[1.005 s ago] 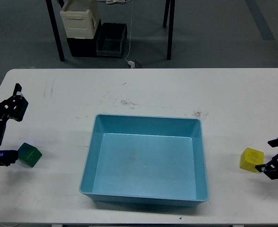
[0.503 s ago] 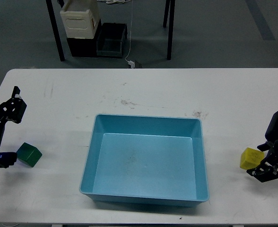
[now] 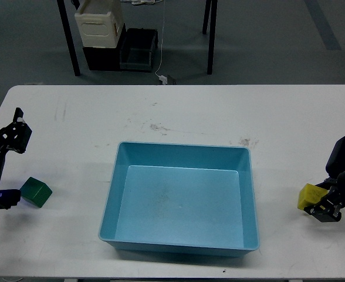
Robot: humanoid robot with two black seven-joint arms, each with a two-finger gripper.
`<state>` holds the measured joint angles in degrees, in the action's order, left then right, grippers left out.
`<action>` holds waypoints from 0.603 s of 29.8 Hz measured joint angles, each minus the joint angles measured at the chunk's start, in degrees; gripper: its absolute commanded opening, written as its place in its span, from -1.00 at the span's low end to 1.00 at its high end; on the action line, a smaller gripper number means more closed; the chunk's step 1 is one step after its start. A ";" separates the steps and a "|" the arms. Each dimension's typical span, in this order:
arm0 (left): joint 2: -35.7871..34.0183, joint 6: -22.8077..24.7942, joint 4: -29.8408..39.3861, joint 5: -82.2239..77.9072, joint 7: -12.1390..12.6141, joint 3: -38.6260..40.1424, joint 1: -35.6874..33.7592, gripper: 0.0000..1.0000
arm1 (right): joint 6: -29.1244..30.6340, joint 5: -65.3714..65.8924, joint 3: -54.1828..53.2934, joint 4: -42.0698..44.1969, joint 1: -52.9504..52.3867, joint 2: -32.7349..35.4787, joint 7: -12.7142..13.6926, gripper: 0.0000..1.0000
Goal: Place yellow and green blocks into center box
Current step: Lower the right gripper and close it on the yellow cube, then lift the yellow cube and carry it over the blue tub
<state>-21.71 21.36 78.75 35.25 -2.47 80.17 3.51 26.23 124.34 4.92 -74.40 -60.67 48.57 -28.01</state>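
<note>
The open light-blue box (image 3: 110, 194) sits in the middle of the white table. A green block (image 3: 36, 192) lies on the table near the left edge. My left gripper (image 3: 11, 164) is open; its lower finger is just left of the green block and its upper finger is well above it. A yellow block (image 3: 307, 196) lies near the right edge. My right gripper (image 3: 325, 201) is low at the block's right side, with its dark fingers above and below the block's right part and hiding that part. It looks open, and the block rests on the table.
The table's front edge runs well below both blocks. Behind the table, on the floor, stand a cream bin (image 3: 99, 23), black crates (image 3: 138, 50) and dark table legs (image 3: 68, 38).
My right gripper has moved left until its fingers reach around the yellow block's right side. The left gripper has shifted only slightly. The green block has not moved.
</note>
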 measured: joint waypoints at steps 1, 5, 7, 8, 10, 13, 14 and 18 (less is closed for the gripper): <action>0.00 0.00 0.00 0.00 -0.01 0.00 0.00 1.00 | -0.01 -0.01 0.00 0.06 -0.26 0.04 0.00 -1.00; 0.00 0.00 0.00 0.00 -0.06 0.06 0.00 1.00 | -0.38 -0.24 -0.54 0.14 -3.63 0.32 0.00 -1.00; 0.00 0.00 0.00 0.00 -0.08 0.13 -0.11 1.00 | -0.49 -0.66 -1.08 0.19 -6.95 0.47 0.00 -1.00; 0.00 0.00 0.00 0.00 -0.08 0.15 -0.16 1.00 | -0.54 -0.84 -1.57 0.19 -9.08 0.51 0.00 -1.00; -0.01 0.00 0.00 0.00 -0.08 0.20 -0.22 1.00 | -0.58 -1.04 -2.49 0.11 -12.93 0.40 0.00 -1.00; -0.04 -0.01 -0.06 -0.03 -0.08 0.24 -0.48 1.00 | -0.48 -2.20 -3.23 -0.47 -18.44 -0.22 0.00 -1.00; -0.05 -0.05 -0.07 -0.05 -0.08 0.26 -0.55 1.00 | -0.39 -3.32 -3.27 -0.83 -20.28 -0.63 0.01 -1.00; -0.07 -0.05 -0.08 -0.09 -0.63 0.26 -0.82 1.00 | -0.02 -8.96 -2.44 -2.48 -26.72 -4.68 0.00 -1.00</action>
<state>-21.78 21.31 78.66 35.16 -3.11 80.43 2.69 26.21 115.39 2.48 -76.88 -87.39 43.89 -28.01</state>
